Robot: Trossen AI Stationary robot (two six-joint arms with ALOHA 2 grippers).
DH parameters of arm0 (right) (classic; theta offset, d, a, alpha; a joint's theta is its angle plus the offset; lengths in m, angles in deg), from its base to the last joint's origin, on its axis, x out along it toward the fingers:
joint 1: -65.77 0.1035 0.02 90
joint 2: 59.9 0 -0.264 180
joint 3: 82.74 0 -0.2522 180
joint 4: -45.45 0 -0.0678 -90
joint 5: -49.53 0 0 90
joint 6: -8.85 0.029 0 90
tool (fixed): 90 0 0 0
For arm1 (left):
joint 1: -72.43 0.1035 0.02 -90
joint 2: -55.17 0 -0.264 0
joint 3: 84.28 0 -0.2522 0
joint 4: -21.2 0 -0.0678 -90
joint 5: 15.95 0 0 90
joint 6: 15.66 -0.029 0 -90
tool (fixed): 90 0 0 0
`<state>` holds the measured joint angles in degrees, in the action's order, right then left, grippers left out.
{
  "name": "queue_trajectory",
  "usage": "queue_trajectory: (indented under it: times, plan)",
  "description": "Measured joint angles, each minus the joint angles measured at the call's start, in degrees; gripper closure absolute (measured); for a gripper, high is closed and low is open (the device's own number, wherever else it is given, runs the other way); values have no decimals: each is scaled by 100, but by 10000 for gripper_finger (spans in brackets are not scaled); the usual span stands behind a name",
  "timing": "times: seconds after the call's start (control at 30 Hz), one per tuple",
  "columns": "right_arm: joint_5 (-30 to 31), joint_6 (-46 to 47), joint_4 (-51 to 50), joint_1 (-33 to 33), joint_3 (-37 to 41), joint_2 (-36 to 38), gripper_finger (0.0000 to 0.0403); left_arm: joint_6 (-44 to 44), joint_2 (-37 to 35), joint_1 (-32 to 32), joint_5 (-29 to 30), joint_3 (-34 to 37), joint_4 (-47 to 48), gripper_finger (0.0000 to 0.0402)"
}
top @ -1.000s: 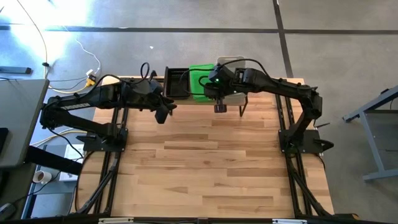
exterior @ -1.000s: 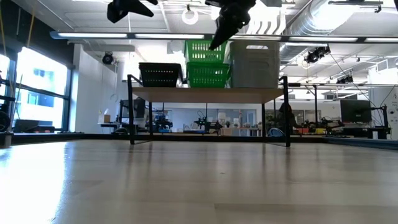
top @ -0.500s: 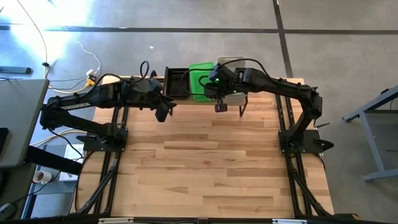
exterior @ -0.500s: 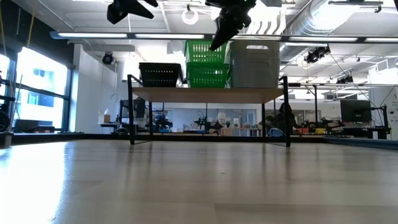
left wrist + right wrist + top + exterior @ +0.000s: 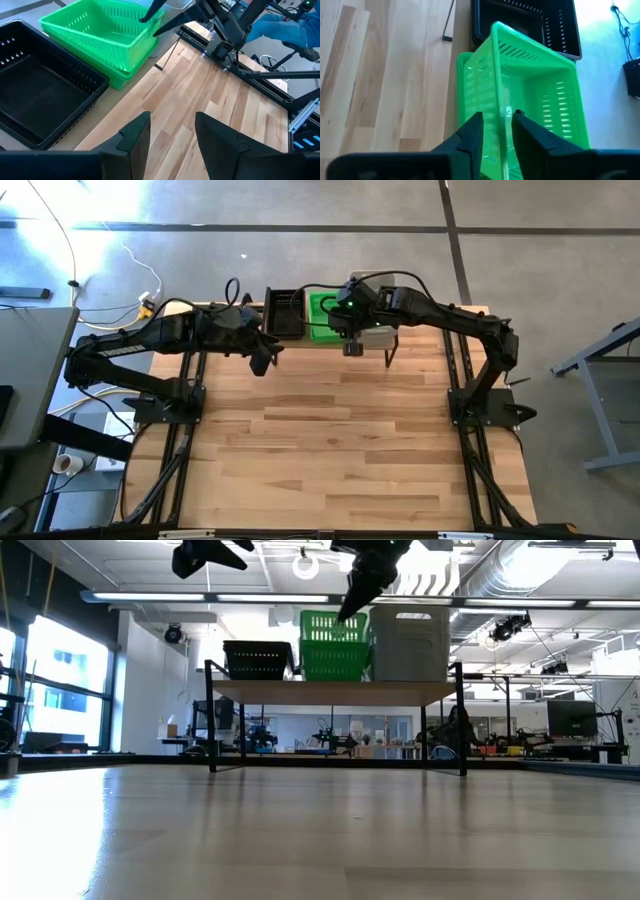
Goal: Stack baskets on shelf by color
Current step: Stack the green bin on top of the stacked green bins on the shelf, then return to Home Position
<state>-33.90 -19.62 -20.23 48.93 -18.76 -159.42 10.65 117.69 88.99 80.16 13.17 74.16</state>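
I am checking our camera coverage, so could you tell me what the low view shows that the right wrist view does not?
Only the low view shows the shelf side-on with its black legs, the whitish baskets and the left end effector hanging high above.

Only the right wrist view shows the right end effector straddling the wall of the top green basket, fingers either side.

Both show the green baskets nested with a black basket beside them.

Straddled by the right gripper's (image 5: 495,131) matt dark fingers, the green basket's (image 5: 530,95) wall is glossy perforated plastic. Just beyond it the black basket (image 5: 525,22) is duller slotted plastic. Beside the gripper, the whitish basket (image 5: 408,643) looks frosted, translucent plastic. Beneath them the shelf (image 5: 335,690) has a smooth pale wood top on thin black metal legs; the table (image 5: 340,440) is satin wood planks.
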Motion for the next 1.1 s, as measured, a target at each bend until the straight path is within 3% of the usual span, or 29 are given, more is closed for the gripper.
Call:
queue_trajectory:
  times: [0.37,0.57,0.77,1.0,1.1]
  plan:
    - [121,86,83,116,0,0,300,-100,0,0,2,0,0,257]
    - [236,778,90,349,-239,44,300,-109,-80,-2,-197,0,2,257]
    - [230,1437,-106,584,-538,123,300,-617,-601,-309,-132,80,9,257]
    - [762,1891,-582,789,-532,438,300,-640,-1453,-958,773,1036,-252,257]
    - [977,2097,-679,800,-531,547,300,-643,-1843,-1168,870,1667,-766,257]
